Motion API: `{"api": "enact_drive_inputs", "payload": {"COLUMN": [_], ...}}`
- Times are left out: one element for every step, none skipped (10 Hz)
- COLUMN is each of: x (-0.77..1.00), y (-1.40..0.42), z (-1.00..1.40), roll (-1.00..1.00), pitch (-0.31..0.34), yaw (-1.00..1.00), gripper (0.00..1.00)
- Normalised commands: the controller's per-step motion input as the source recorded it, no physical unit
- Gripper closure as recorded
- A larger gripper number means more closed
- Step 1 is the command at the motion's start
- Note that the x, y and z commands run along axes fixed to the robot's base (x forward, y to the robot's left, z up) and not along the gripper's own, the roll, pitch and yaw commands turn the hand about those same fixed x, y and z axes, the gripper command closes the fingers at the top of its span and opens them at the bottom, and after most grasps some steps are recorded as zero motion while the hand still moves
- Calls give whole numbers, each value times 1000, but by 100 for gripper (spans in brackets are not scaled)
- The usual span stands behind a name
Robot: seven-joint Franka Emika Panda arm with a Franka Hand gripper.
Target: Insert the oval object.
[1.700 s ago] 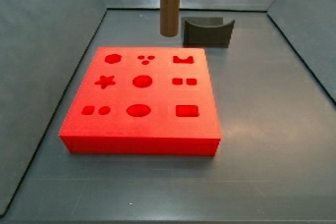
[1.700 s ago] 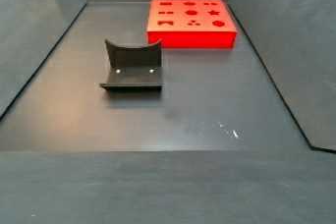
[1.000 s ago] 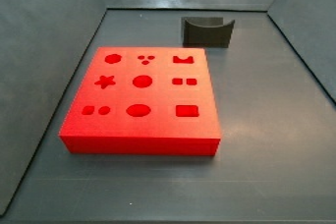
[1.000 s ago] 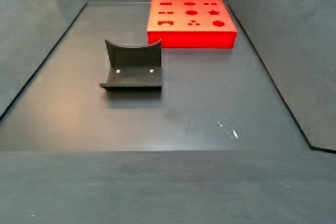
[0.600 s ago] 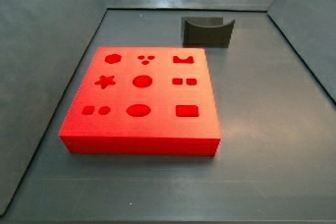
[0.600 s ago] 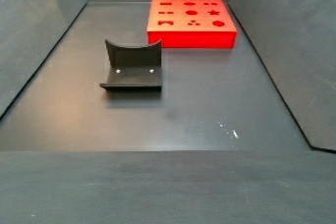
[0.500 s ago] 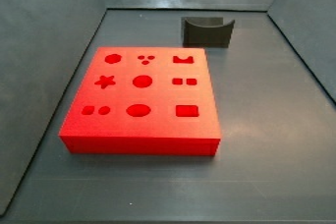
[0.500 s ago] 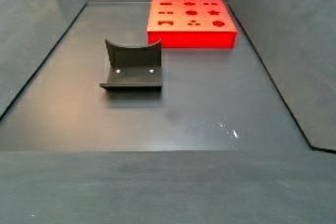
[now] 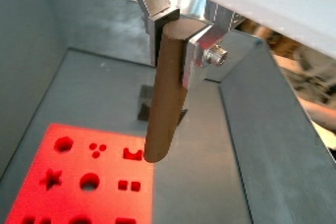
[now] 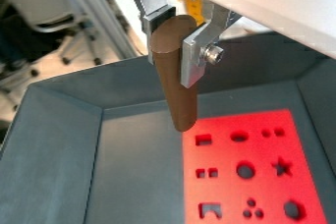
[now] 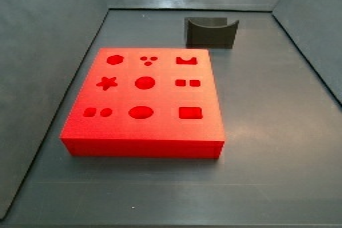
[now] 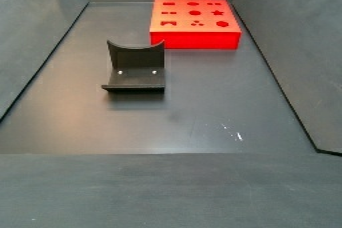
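gripper (image 9: 178,33) is clamped on the oval object (image 9: 165,95) in both wrist views, peg hanging down well above the red block (image 11: 143,100); neither shows in the side views; fixture (image 12: 134,68) sits apart on the floor

no readable text, labels or numbers

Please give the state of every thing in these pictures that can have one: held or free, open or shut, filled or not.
Long brown wooden oval peg: held upright, high above the floor, in both wrist views.
Pincer: shut on the peg's upper end; outside both side views.
Red slab with shaped holes: flat on the floor, every visible hole unfilled.
Dark L-shaped fixture: standing on the floor, nothing in it.
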Motion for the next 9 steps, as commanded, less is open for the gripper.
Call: {"api": "enact_drive_inputs", "payload": {"x": [-100, -134, -109, -97, -46, -26, 0, 0, 0], "y": [0, 0, 0, 0, 0, 0, 3, 0, -174], "z": [-91, -200, -303, -349, -526, -606, -763, -831, -711], "roll": [456, 234, 123, 104, 27, 6, 0, 0, 0], "pitch": [66, 116, 124, 117, 123, 83, 66, 56, 151], "yaw": [-734, -846, -906, -923, -960, -1000, -1000, -1000, -860], "gripper": [100, 100, 100, 100, 100, 100, 100, 100, 100]}}
